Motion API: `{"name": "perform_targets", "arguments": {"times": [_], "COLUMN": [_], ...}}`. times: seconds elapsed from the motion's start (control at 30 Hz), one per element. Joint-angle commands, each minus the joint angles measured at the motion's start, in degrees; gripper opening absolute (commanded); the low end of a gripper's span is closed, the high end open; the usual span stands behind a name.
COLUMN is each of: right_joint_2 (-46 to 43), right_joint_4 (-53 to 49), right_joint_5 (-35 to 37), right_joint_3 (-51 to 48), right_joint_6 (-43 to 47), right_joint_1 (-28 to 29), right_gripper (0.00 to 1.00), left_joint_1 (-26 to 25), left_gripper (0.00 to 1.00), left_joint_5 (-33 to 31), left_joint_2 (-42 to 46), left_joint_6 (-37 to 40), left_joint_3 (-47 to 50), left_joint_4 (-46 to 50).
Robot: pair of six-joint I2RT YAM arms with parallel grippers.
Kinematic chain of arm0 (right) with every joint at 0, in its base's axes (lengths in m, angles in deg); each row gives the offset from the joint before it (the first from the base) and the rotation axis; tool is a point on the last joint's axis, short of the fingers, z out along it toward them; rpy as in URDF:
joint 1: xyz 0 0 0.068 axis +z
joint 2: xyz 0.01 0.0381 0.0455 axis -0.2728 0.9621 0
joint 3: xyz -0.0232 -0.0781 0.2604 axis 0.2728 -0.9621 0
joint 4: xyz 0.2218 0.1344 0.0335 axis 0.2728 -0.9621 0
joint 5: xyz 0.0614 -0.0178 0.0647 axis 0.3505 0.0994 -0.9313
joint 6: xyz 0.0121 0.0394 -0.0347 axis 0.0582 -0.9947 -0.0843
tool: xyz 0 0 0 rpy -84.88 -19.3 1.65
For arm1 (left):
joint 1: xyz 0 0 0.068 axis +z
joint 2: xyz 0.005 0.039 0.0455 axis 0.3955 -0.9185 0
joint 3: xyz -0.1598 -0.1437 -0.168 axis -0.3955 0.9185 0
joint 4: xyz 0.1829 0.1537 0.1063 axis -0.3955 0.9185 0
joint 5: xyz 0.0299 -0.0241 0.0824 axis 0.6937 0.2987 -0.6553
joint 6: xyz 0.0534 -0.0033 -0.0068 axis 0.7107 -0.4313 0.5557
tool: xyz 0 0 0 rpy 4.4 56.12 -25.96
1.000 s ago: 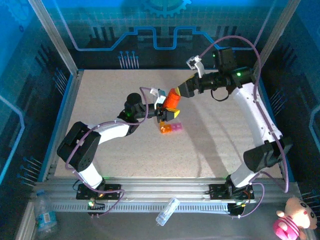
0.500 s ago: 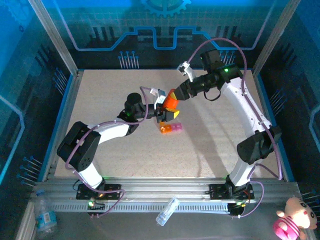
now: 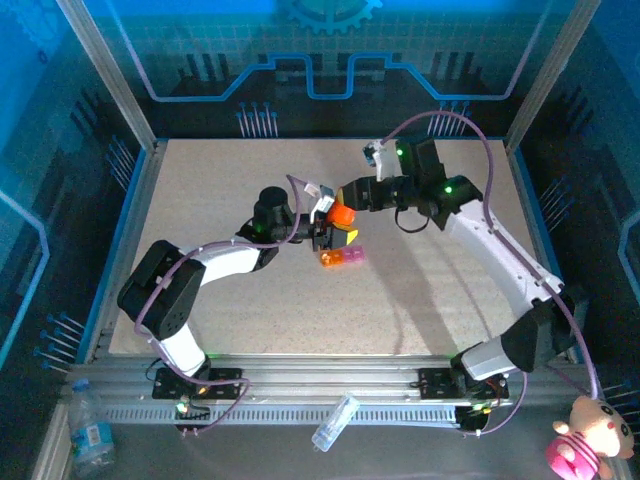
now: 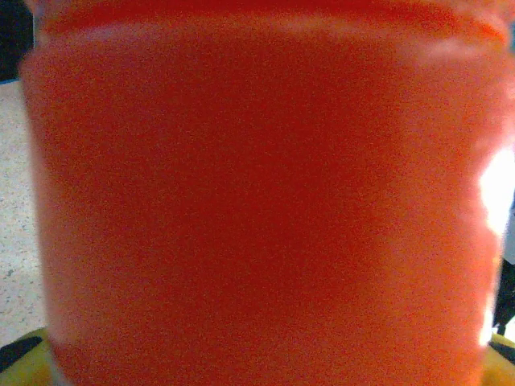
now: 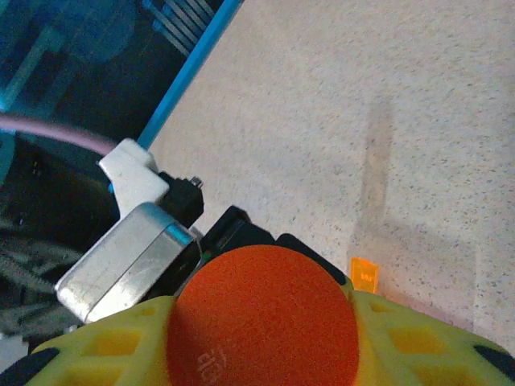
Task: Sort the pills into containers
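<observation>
Orange plastic, smooth and cylindrical, the bottle (image 3: pixel 340 215) is held over mid-desk between both tools: the left tool (image 3: pixel 333 232), its arm bent low and reaching in from the left, is clamped on the bottle's body, and the right tool (image 5: pixel 265 322), on an arm arched over from the right, has its yellow pocketed pads (image 5: pixel 402 338) closed against the bottle's round end. Faint raised lettering on that end is unreadable. Containers (image 3: pixel 340 258), a short orange-and-pink strip of square cells, lie on the speckled desk (image 3: pixel 250 300) just beside the left tool.
</observation>
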Motion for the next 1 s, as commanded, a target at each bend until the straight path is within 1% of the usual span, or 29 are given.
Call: {"name": "perform_targets", "arguments": {"times": [0.0, 0.07, 0.13, 0.2, 0.27, 0.3, 0.37, 0.43, 0.53, 0.67, 0.8, 0.97], "right_joint_2": [0.43, 0.04, -1.17, -2.71, -3.32, -3.16, -1.94, 1.16, 5.77, 10.97, 15.08, 17.72], "right_joint_4": [2.11, 1.87, 1.65, 1.86, 0.29, -1.53, -7.39, -16.47, -25.41, -32.13, -37.5, -39.69], "right_joint_5": [6.58, 4.78, 1.22, -2.97, -9.75, -13.19, -17.1, -17.55, -18.04, -19.52, -16.95, -15.82], "right_joint_3": [-4.14, -3.01, -1.89, -1.03, 0.73, 2.05, 5.71, 11.65, 19.26, 27.43, 33.97, 36.72], "right_joint_6": [-11.26, -10.0, -7.97, -5.04, -0.74, 1.62, 7.69, 15.28, 22.25, 26.96, 30.18, 31.5], "right_joint_1": [2.19, 0.72, -1.84, -4.44, -7.36, -8.85, -10.87, -11.47, -11.48, -10.47, -7.98, -6.1], "right_gripper": [0.4, 0.47, 0.63, 0.73, 0.77, 0.78, 0.79, 0.8, 0.82, 0.84, 0.84, 0.83], "left_joint_1": [0.12, 0.08, 0.05, 0.1, 0.05, 0.09, 0.08, 0.1, 0.09, 0.07, 0.09, 0.1], "left_gripper": [0.0, 0.0, 0.0, 0.0, 0.0, 0.0, 0.0, 0.0, 0.0, 0.0, 0.0, 0.0], "left_joint_5": [-3.14, -3.25, -3.26, -3.06, -2.67, -2.35, -1.52, -0.46, 0.97, 2.6, 3.35, 3.55], "left_joint_2": [1.3, 1.39, 1.47, 1.47, 1.54, 1.56, 1.54, 1.56, 1.47, 1.3, 1.12, 1.03], "left_joint_6": [1.68, 1.89, 2.03, 1.92, 1.75, 1.67, 1.46, 1.33, 0.94, 0.2, -0.33, -0.48], "left_joint_3": [-2.41, -2.19, -2.02, -2.0, -2.08, -2.28, -2.52, -3.07, -3.79, -4.79, -5.2, -5.25], "left_joint_4": [-7.79, -7.71, -7.63, -7.61, -7.65, -7.62, -7.44, -6.86, -6.03, -5.08, -4.97, -4.89]}}
